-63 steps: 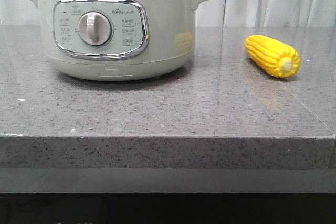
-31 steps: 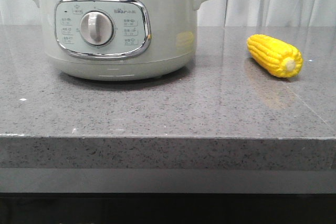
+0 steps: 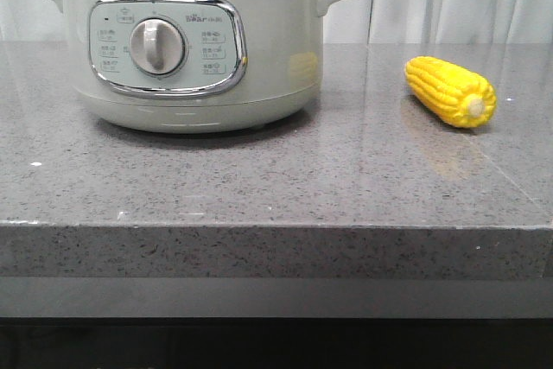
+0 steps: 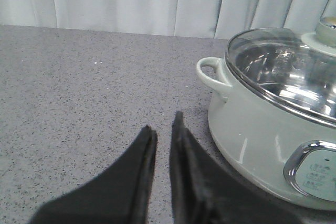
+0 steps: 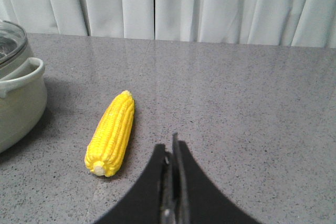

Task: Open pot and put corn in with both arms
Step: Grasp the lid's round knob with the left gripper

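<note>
Corn (image 3: pixel 451 92) lies on its side on the grey stone counter (image 3: pixel 276 179), at about 3 o'clock from the pot (image 3: pixel 190 41) and well apart from it, its pale stub end turned toward the counter's front edge. That open spot leaves room for the right arm to come down on it. The pot stands toward the robot's left with its control panel (image 3: pixel 166 45) facing forward; in the left wrist view its glass lid (image 4: pixel 286 72) sits on the metal rim, so it is not yet opened.

The left gripper (image 4: pixel 163 127) hangs beside the pot's side handle (image 4: pixel 212 72), its fingers nearly together with a narrow gap and nothing between them. The right gripper (image 5: pixel 170 148) hovers near the corn, pinched closed and empty. Each arm appears stationed by its own object: left for the lid, right for the cob.
</note>
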`<state>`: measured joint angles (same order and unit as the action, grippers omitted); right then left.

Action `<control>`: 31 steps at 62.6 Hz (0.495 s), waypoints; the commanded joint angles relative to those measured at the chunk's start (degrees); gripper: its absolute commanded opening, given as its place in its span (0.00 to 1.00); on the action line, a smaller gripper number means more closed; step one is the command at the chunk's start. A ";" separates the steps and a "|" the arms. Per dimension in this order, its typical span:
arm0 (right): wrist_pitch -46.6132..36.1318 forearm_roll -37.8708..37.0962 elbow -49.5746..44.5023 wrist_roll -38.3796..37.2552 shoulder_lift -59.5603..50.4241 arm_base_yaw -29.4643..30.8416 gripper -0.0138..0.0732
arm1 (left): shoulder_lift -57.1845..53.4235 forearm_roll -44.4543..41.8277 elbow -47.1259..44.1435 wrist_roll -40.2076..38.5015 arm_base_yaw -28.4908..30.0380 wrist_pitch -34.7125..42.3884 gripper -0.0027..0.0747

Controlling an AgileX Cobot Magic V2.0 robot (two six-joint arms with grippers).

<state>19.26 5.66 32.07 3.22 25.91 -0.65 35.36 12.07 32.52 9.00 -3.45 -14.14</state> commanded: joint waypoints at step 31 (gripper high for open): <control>-2.61 0.07 2.08 0.06 0.57 0.26 0.82 | 15.03 2.25 20.03 -0.01 -6.34 -17.11 0.89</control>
<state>20.65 5.66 32.21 3.22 25.91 -0.65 45.97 13.56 45.01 9.00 -7.35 -29.31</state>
